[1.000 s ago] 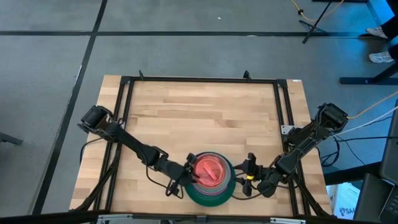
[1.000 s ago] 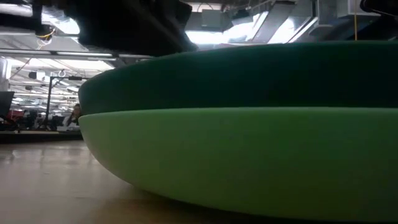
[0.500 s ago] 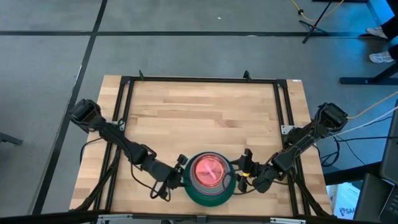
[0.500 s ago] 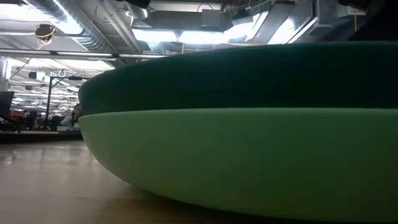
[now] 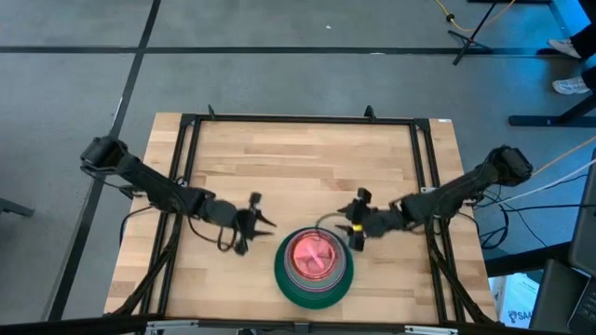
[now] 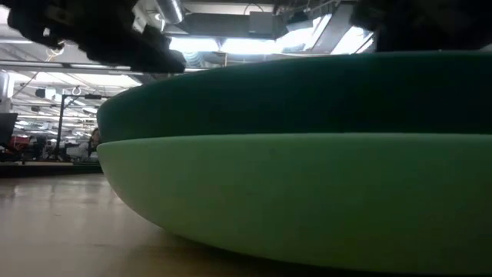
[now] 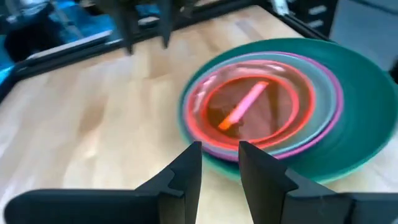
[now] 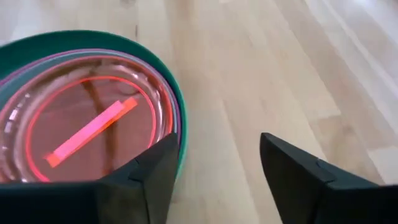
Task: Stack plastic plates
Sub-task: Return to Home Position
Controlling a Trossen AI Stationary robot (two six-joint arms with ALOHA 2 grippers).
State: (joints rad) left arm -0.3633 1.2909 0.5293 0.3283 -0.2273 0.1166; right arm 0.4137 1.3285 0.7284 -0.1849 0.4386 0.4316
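The plates sit nested in one stack (image 5: 314,265) near the table's near edge. In the low view the mint plate (image 6: 292,192) rests by its underside on the wood, with the dark green plate (image 6: 307,92) in it. Inside that lie magenta and grey-blue rims (image 7: 323,118) and, on top, a translucent orange-red plate (image 8: 87,118); the other small plates are hidden. My left gripper (image 5: 261,220) (image 7: 220,146) hovers open, with a narrow gap, off the stack's far-left side. My right gripper (image 5: 354,228) (image 8: 217,138) hovers open off its far-right side. Neither touches a plate.
Bare wooden tabletop (image 5: 298,167) stretches from the stack to the far edge, bounded by a black metal frame (image 5: 298,119). The stack lies close to the near edge. Cables trail under both arms. The room behind shows in the low view.
Both grippers have drawn back from the stack's rim. The left one was over the stack's left side and has moved left and toward the far edge. The right one has risen from the right rim toward the far edge. The stack has stayed put.
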